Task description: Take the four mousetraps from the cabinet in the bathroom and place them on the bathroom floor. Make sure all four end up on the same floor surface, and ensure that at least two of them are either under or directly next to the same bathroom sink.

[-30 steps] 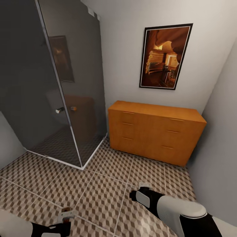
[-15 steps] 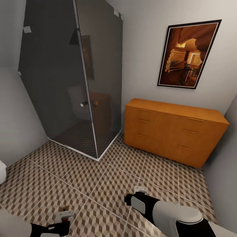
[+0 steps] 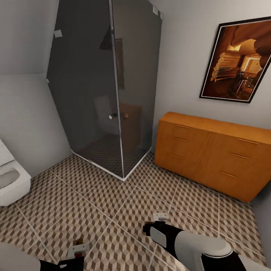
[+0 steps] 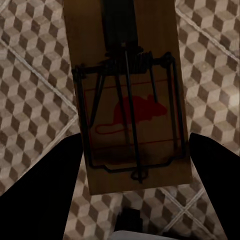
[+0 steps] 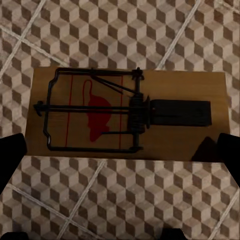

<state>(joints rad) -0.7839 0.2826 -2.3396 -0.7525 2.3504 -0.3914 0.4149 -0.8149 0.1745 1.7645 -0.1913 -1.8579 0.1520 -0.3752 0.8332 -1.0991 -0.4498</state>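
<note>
left fingers [image 4: 127,200]: clamped on a flat tan wooden mousetrap with dark wire spring and red mouse print [image 4: 131,95], held over the tiles for carrying.
right fingers [image 5: 120,197]: gripping a second tan wooden mousetrap [image 5: 127,117], held flat above the tiles.
bathroom floor, brown-and-beige cube-pattern tiles [image 3: 113,203]: where the traps are meant to go; neither trap rests on it.
white toilet [image 3: 9,180]: at the robot's left.
dark glass shower enclosure [image 3: 101,86]: in the far corner.
orange-brown wooden cabinet with bar handles [image 3: 214,154]: against the far wall, drawers closed.
framed picture [image 3: 237,60]: above the cabinet.
</note>
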